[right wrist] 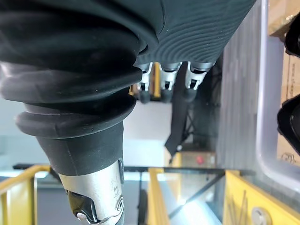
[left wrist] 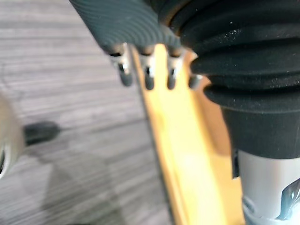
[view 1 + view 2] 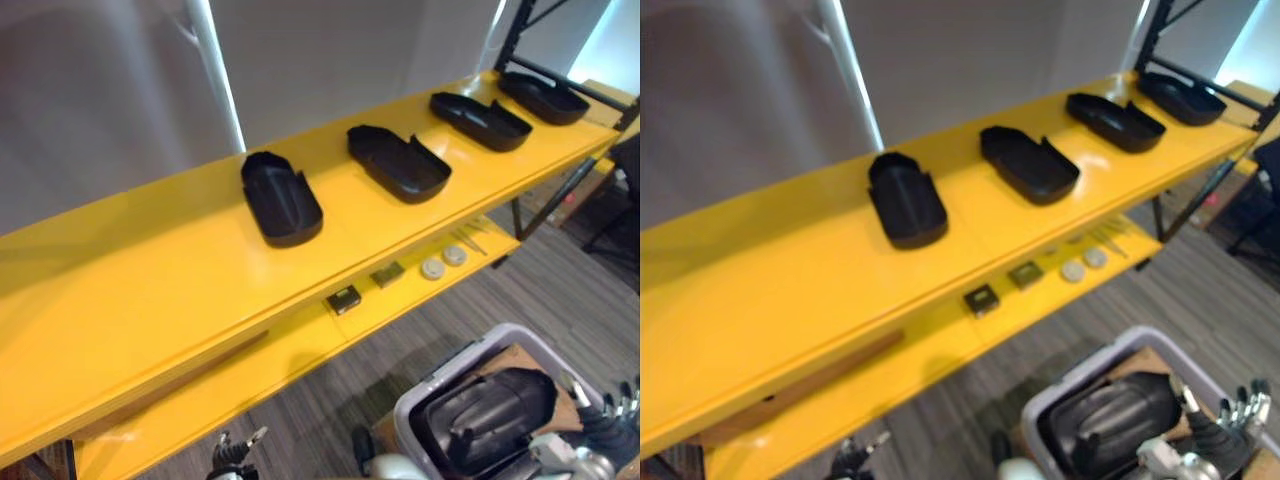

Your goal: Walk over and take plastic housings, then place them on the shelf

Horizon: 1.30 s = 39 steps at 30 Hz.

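Several black plastic housings lie in a row on the yellow shelf's top board (image 3: pixel 150 290); the nearest one (image 3: pixel 281 198) is at the middle, and others (image 3: pixel 398 162) (image 3: pixel 480 120) run toward the far right. More black housings (image 3: pixel 490 410) fill a pale grey bin (image 3: pixel 420 405) on the floor at lower right. My right hand (image 3: pixel 1240 412) hangs beside the bin's right side with fingers (image 1: pixel 164 84) relaxed and nothing in them. My left hand (image 3: pixel 233 455) is low at the bottom edge, with fingers (image 2: pixel 147 75) loose and holding nothing.
The lower yellow board (image 3: pixel 300 350) carries two small dark square parts (image 3: pixel 343 298) and two white discs (image 3: pixel 432 267). A black upright frame (image 3: pixel 510 40) and a dark folding cot stand at the right. Grey carpet lies between the shelf and the bin.
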Available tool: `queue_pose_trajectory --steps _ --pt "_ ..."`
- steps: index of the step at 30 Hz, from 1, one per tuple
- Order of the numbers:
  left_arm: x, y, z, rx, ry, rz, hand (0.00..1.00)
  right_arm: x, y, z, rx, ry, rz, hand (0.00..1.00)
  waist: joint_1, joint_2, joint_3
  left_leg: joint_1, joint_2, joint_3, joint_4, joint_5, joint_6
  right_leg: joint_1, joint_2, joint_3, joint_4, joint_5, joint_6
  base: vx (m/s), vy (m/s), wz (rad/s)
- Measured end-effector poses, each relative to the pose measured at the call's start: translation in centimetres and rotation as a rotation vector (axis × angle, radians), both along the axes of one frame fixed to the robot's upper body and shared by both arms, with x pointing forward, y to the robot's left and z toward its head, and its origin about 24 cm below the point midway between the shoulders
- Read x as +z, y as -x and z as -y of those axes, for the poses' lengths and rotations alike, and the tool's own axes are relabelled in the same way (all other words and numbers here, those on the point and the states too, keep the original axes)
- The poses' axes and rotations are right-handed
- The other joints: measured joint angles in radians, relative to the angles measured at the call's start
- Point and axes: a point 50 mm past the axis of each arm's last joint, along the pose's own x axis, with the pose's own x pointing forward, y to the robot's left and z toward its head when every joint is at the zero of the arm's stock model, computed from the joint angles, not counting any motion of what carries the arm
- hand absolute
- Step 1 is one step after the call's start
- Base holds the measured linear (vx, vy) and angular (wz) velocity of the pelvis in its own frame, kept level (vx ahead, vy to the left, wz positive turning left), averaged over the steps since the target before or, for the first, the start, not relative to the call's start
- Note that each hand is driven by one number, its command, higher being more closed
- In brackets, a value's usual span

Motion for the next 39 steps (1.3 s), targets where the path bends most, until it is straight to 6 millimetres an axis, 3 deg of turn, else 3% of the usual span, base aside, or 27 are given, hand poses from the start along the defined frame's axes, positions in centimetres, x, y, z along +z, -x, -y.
queue_pose_trajectory --steps 3,5,6,8,9,12,18,21,24,25,26,27,28,29,30,32,34,36,39 --pt "0.2 -0.7 0.5 -0.044 -0.003 0.023 0.00 0.8 -2.1 -0.8 0.070 0.031 0.042 0.00 0.002 0.002 0.015 -0.007 0.005 0.031 0.080 0.001 0.003 -0.009 0.020 0.079 -0.018 0.000 -0.002 0.07 -0.066 -0.80" --pt "0.4 -1.3 1.2 -0.103 -0.001 0.044 0.00 1.3 -3.2 -1.3 0.110 0.049 0.061 0.00 0.001 -0.004 0.020 -0.052 0.010 -0.058 0.199 0.006 0.016 -0.010 0.028 0.134 -0.018 0.001 -0.007 0.11 -0.110 -0.79" --pt "0.6 -1.8 1.5 -0.130 -0.004 0.064 0.00 1.5 -4.0 -1.9 0.143 0.042 0.084 0.00 0.007 -0.013 0.026 -0.105 0.004 -0.170 0.304 0.012 0.047 -0.012 0.025 0.183 -0.014 0.006 -0.019 0.14 -0.038 -0.99" --pt "1.1 -2.6 1.7 -0.145 -0.010 0.112 0.00 1.9 -5.2 -2.8 0.192 0.033 0.119 0.00 0.036 -0.018 0.031 -0.177 -0.033 -0.366 0.403 -0.048 0.103 -0.033 0.039 0.268 -0.017 0.018 -0.029 0.11 0.091 -1.28" --pt "1.5 -3.3 1.7 -0.146 -0.011 0.149 0.00 2.2 -5.8 -3.3 0.217 0.029 0.138 0.00 0.051 -0.012 0.039 -0.216 -0.064 -0.494 0.412 -0.095 0.111 -0.044 0.049 0.306 -0.017 0.026 -0.028 0.07 0.175 -1.05" --pt "2.1 -3.9 1.6 -0.116 -0.017 0.198 0.00 2.6 -6.6 -3.8 0.250 0.031 0.163 0.00 0.064 -0.006 0.051 -0.244 -0.087 -0.600 0.335 -0.092 0.086 -0.071 0.068 0.338 0.015 0.032 -0.002 0.02 0.157 -0.68" --pt "2.4 -4.5 2.6 -0.163 -0.006 0.224 0.00 2.6 -6.4 -3.7 0.244 0.033 0.163 0.00 0.056 -0.024 0.074 -0.220 -0.140 -0.600 0.275 -0.098 0.082 -0.096 0.010 0.288 0.085 -0.005 0.046 -0.01 0.125 0.21" --pt "3.0 -5.3 2.7 -0.176 -0.013 0.262 0.00 1.9 -5.6 -3.6 0.236 0.022 0.125 0.00 0.055 -0.023 0.107 -0.205 -0.146 -0.628 0.320 -0.129 0.087 -0.094 0.010 0.235 0.180 -0.029 0.057 -0.04 0.062 0.40" --pt "3.3 -5.8 2.2 -0.172 -0.029 0.276 0.00 1.6 -5.3 -3.9 0.257 0.008 0.114 0.00 0.059 -0.045 0.153 -0.232 -0.171 -0.614 0.392 -0.188 0.118 -0.123 0.006 0.225 0.230 -0.020 0.073 -0.20 0.094 -0.20" --pt "3.4 -5.8 1.9 -0.158 -0.034 0.280 0.00 1.7 -5.4 -4.1 0.268 0.004 0.121 0.00 0.076 -0.062 0.160 -0.259 -0.180 -0.571 0.421 -0.214 0.138 -0.155 0.005 0.240 0.223 0.013 0.102 -0.29 0.117 -0.80" --pt "3.4 -5.9 1.7 -0.149 -0.038 0.285 0.00 1.7 -5.5 -4.4 0.279 0.001 0.123 0.00 0.087 -0.074 0.166 -0.275 -0.182 -0.549 0.434 -0.222 0.151 -0.172 0.005 0.235 0.207 0.043 0.101 -0.36 0.086 -1.27" --pt "3.3 -5.9 1.4 -0.110 -0.038 0.277 0.00 1.6 -5.8 -5.0 0.312 -0.009 0.120 0.00 0.099 -0.072 0.176 -0.299 -0.152 -0.497 0.421 -0.223 0.170 -0.151 -0.007 0.197 0.063 0.168 0.097 -0.38 0.055 -1.31" --pt "3.2 -6.2 1.1 -0.079 -0.035 0.267 0.00 1.6 -6.0 -5.3 0.339 -0.013 0.118 0.00 0.108 -0.074 0.189 -0.314 -0.131 -0.445 0.411 -0.211 0.189 -0.159 -0.032 0.034 0.136 0.117 0.034 -0.37 0.041 -1.27" --pt "3.2 -6.2 0.8 -0.059 -0.039 0.260 0.00 1.4 -5.9 -5.4 0.344 -0.019 0.108 0.00 0.115 -0.072 0.194 -0.312 -0.119 -0.418 0.399 -0.198 0.191 -0.162 -0.047 -0.037 0.211 0.056 0.006 -0.29 0.097 -1.38" --pt "3.0 -5.9 0.2 -0.019 -0.051 0.247 0.00 1.1 -5.8 -5.7 0.364 -0.029 0.091 0.00 0.134 -0.068 0.193 -0.298 -0.103 -0.362 0.343 -0.153 0.191 -0.134 -0.098 -0.134 0.341 -0.062 0.004 -0.25 0.120 -1.13" --pt "2.8 -5.1 -0.4 0.018 -0.063 0.224 0.00 1.1 -5.9 -5.8 0.377 -0.032 0.085 0.00 0.137 -0.064 0.186 -0.302 -0.087 -0.317 0.300 -0.109 0.193 -0.055 -0.158 -0.150 0.395 -0.132 0.014 -0.21 0.052 -0.96" --pt "2.7 -4.9 -0.8 0.043 -0.068 0.212 0.00 0.6 -6.0 -5.9 0.385 -0.038 0.069 0.00 0.146 -0.080 0.164 -0.331 -0.084 -0.283 0.273 -0.076 0.191 0.014 -0.232 -0.147 0.427 -0.168 0.013 -0.25 -0.110 -0.71" --pt "2.0 -4.0 -1.5 0.035 -0.080 0.159 0.00 -0.6 -6.4 -6.2 0.401 -0.065 0.024 0.00 0.154 -0.092 0.116 -0.385 -0.067 -0.253 0.259 -0.046 0.180 0.059 -0.288 -0.141 0.410 -0.166 0.018 -0.18 -0.208 -0.73" --pt "1.1 -1.9 -2.8 0.042 -0.104 0.070 0.00 -1.9 -7.9 -6.8 0.450 -0.091 -0.022 0.00 0.179 -0.108 0.093 -0.426 0.004 -0.183 0.267 -0.009 0.141 0.085 -0.358 -0.148 0.354 -0.137 0.050 -0.17 -0.309 -0.98"
